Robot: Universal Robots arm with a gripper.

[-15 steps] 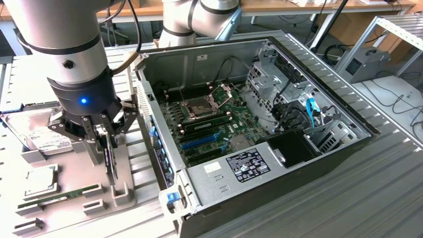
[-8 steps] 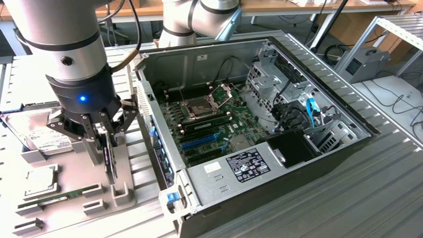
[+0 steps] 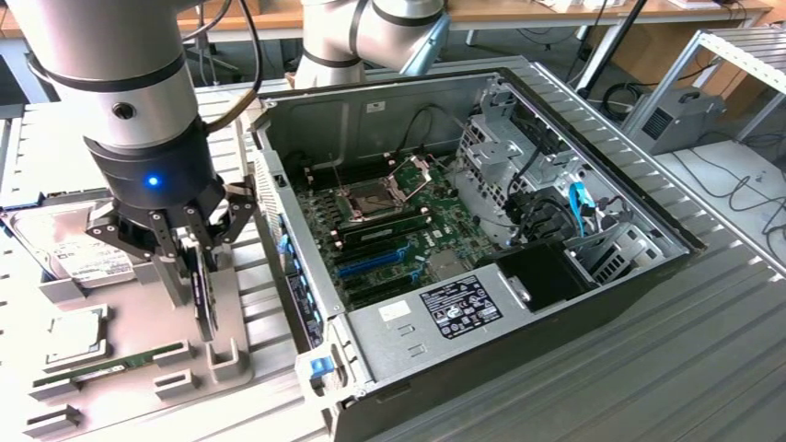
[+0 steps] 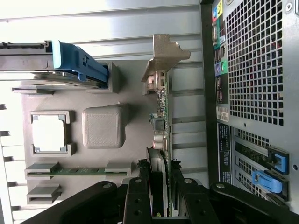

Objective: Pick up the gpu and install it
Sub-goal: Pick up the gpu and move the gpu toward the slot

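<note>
While my gripper point(image 3: 187, 253) clamps the upright gpu point(image 4: 161, 109) above its tray point(image 3: 123, 308) slot, computer case point(image 3: 553, 354) at 3 o'clock, exterior view: a tilted push may jam the card.

Black rectangular sticker point(image 3: 461, 307) on the silver metal power-supply box point(image 3: 411, 343): white print and small symbols, too small to read.
White paper label point(image 3: 88, 262) on the flat silver hard drive point(image 3: 43, 230): dark lines of print, illegible.
Small white sticker point(image 4: 223, 114) beside the grey perforated rear panel point(image 4: 254, 60) of the computer case: print illegible.
Legible text, brands, numbers: none.
</note>
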